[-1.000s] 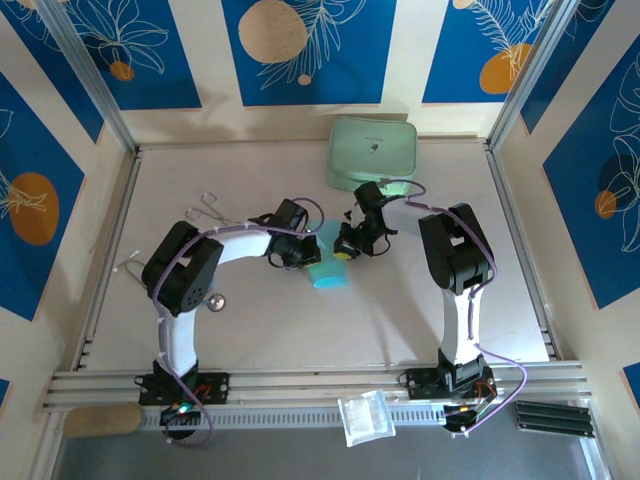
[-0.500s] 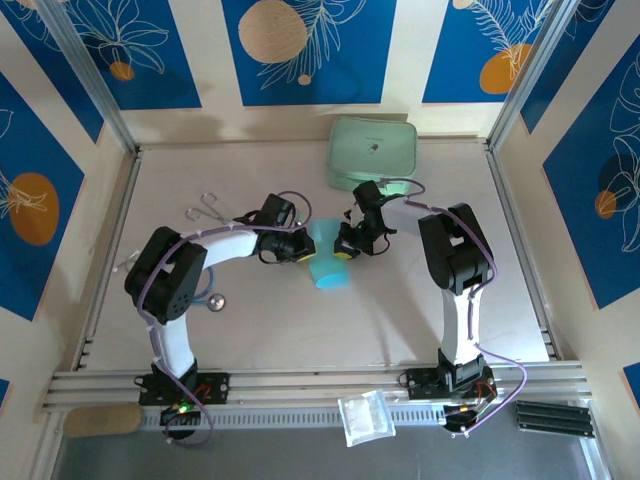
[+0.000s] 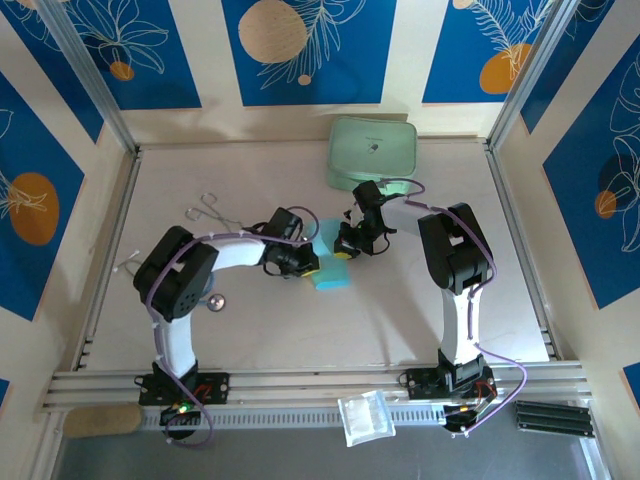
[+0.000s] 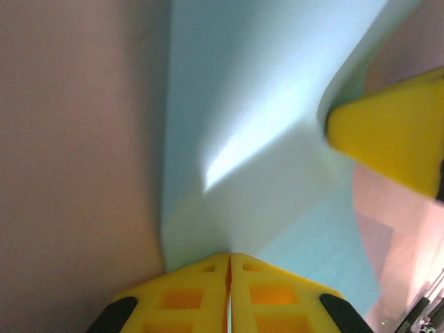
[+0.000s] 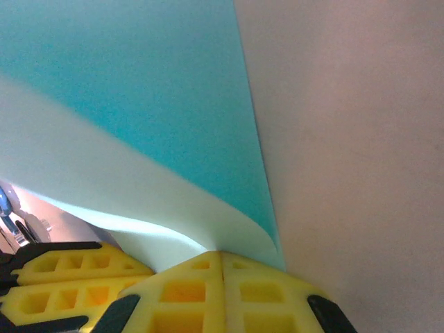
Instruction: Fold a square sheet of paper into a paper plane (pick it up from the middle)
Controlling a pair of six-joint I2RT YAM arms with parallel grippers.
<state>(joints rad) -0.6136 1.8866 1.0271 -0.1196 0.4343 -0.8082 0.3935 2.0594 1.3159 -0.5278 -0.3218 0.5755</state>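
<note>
Square sheet of paper (image 4: 257, 139), edges cut off, in the pinch of left gripper (image 4: 229, 258) and right gripper (image 5: 222, 255)

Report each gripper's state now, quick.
Left gripper: shut on the paper.
Right gripper: shut on the paper.

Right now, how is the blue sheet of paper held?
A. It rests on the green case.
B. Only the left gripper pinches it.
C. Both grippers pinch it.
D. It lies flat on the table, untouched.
C: the left gripper and the right gripper are each shut on an edge of the square sheet of paper.
</note>
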